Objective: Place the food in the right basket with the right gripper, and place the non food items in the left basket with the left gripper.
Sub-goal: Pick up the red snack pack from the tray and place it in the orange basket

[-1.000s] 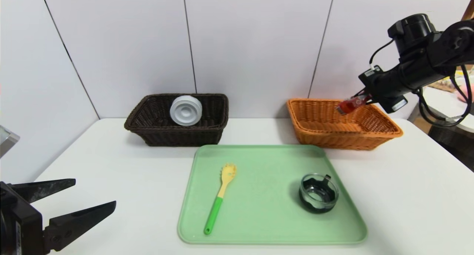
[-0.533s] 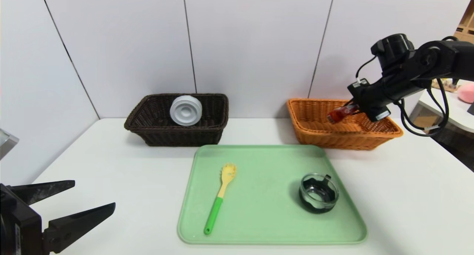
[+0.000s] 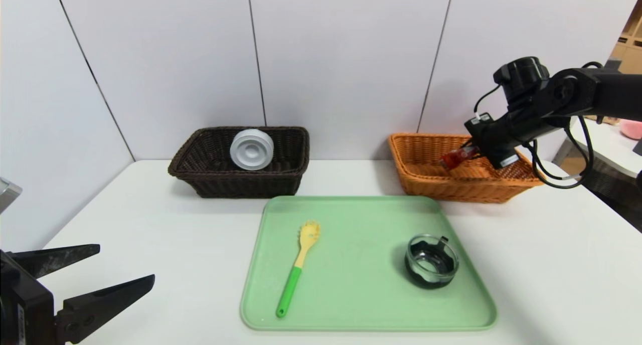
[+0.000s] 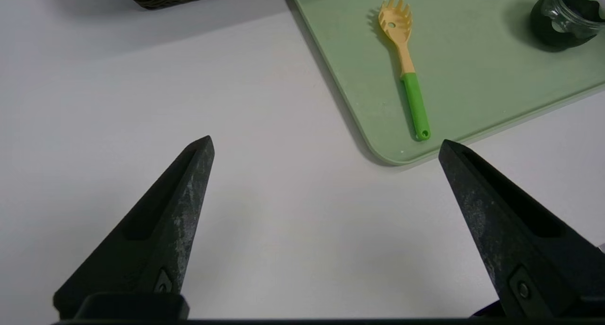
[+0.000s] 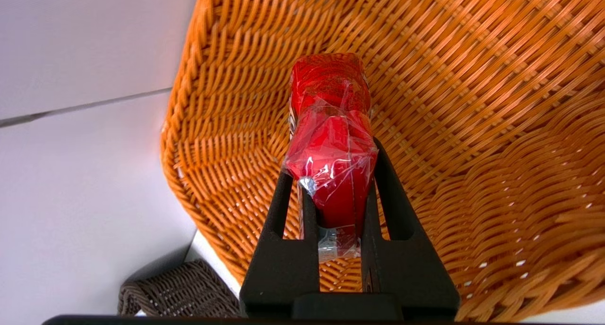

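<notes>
"Packet (image 5: 331,164) first: where was it?"

"In the right gripper (image 5: 332,159), down within the orange basket (image 3: 451,190). Its two fingers had closed on either side of the red wrapper and pinched it between them. One end stuck out past the fingertips, and clear crinkled film showed around it. Whether it touched the wicker, I could not tell"

"And the arm (image 3: 541,102) behind it?"

"It reached in from the right side and slanted down over the basket, at the back right of the table (image 3: 165,254)"

"What about the left gripper (image 3: 126,262)?"

"That one hung over the near left part of the table, its fingers spread wide with nothing between them. The tray (image 3: 366,305) lay off to its right"

"What did the tray hold?"

"Two things. The fork (image 3: 297,270) lay on the left half, yellow tines toward the back and green handle toward the front. The cup (image 3: 431,262), glass with black trim, stood well apart from it, near the tray's right edge"

"And the container (image 3: 252,150)?"

"White and round, it sat tilted in the dark basket (image 3: 246,182), its round face turned to the front. That basket stood at the back left, behind the tray and well apart from the orange one"
</notes>
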Controlling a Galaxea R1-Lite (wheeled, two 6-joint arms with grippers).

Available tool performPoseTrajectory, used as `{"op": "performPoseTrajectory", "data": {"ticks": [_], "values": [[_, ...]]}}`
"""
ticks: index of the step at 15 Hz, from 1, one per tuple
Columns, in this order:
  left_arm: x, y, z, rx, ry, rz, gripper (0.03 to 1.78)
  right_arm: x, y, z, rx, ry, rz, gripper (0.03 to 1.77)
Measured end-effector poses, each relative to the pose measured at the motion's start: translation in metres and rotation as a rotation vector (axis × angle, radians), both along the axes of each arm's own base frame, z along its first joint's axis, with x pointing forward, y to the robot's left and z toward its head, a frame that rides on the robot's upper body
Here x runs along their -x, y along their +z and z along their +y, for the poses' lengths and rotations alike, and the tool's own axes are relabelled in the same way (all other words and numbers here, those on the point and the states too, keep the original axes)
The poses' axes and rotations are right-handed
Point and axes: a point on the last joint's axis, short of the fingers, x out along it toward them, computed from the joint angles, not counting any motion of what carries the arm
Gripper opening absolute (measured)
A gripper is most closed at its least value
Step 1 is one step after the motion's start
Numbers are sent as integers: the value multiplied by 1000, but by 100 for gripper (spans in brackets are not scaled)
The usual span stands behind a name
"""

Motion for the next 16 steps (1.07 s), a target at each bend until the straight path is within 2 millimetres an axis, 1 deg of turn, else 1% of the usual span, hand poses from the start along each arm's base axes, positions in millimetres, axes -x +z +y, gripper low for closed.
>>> {"op": "performPoseTrajectory", "data": {"ticks": [3,4,7,9,11,14,16], "values": [[0,0,0,-1,0,0,169,-2,-4,0,-10,-10,10,27],[0,0,0,-1,0,0,169,-3,-5,0,-10,-11,11,32],[0,0,0,-1,0,1,169,-3,-6,1,-6,-5,14,76],[0,0,0,-1,-1,1,169,-4,-7,3,1,-4,16,98],[0,0,0,0,-1,1,169,-4,-8,3,3,-6,19,114],[0,0,0,0,-1,0,169,-3,-7,3,39,-12,19,133],[0,0,0,0,-2,1,169,2,3,9,97,12,-11,141]]}}
